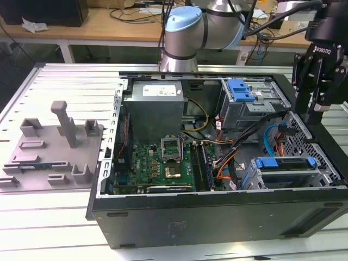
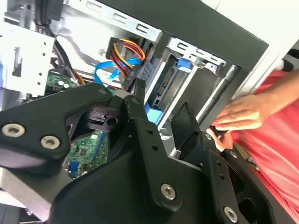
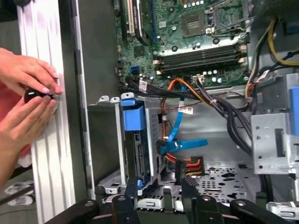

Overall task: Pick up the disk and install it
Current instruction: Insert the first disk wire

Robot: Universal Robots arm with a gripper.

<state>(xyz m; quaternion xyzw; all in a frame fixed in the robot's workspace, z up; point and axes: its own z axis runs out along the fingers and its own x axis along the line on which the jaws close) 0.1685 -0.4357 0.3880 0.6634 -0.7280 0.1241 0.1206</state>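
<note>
Jaws of the gripper (image 3: 156,186) stand wide, holding nothing — just past them the disk (image 3: 134,119) sits in its cage (image 3: 117,140), in the case's (image 1: 217,217) near corner at the exterior view's right. Installing looks done or nearly so.

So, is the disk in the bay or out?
In: the disk sits inside the metal cage, and the open gripper holds nothing.

Disk (image 1: 284,163) in case (image 1: 217,223) — pincer (image 1: 314,115) above
</note>
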